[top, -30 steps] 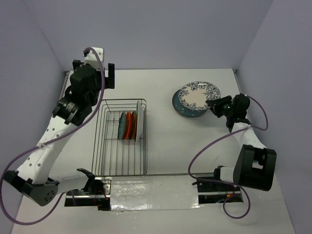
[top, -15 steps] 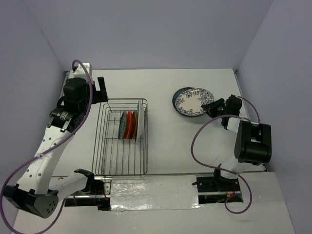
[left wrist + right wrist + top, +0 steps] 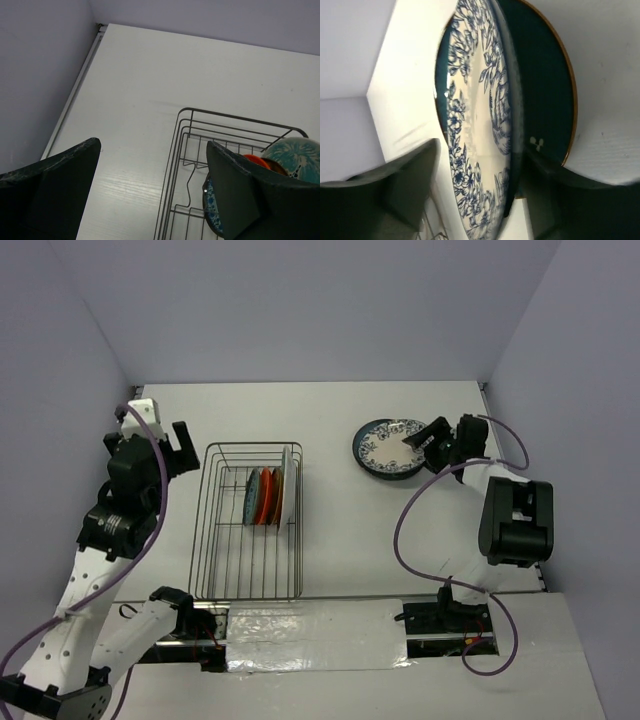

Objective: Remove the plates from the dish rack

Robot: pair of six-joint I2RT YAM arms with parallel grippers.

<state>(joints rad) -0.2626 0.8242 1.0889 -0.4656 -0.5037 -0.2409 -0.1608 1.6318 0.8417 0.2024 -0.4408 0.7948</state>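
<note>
The grey wire dish rack [image 3: 222, 540] stands left of centre and holds four plates on edge: teal [image 3: 249, 498], orange-red [image 3: 265, 497], brown and a taller white one [image 3: 287, 480]. At the right, a white plate with blue flowers [image 3: 392, 441] lies on a dark teal plate [image 3: 378, 466]. My right gripper [image 3: 425, 443] is at that stack's right edge. In the right wrist view its jaws stand open on either side of the floral plate's rim [image 3: 480, 125], which rests on the orange-edged dark plate [image 3: 545, 100]. My left gripper [image 3: 148, 440] hangs open left of the rack's far corner [image 3: 185, 150], holding nothing.
The table's left edge and side wall [image 3: 75, 95] run close beside my left gripper. A strip of foil tape [image 3: 315, 625] lies along the near edge between the arm bases. A purple cable [image 3: 410, 520] loops beside the right arm.
The floral plate came down tilted onto the dark plate, and my right gripper opened off it. My left arm swung left and toward the near side, away from the rack's far end.
</note>
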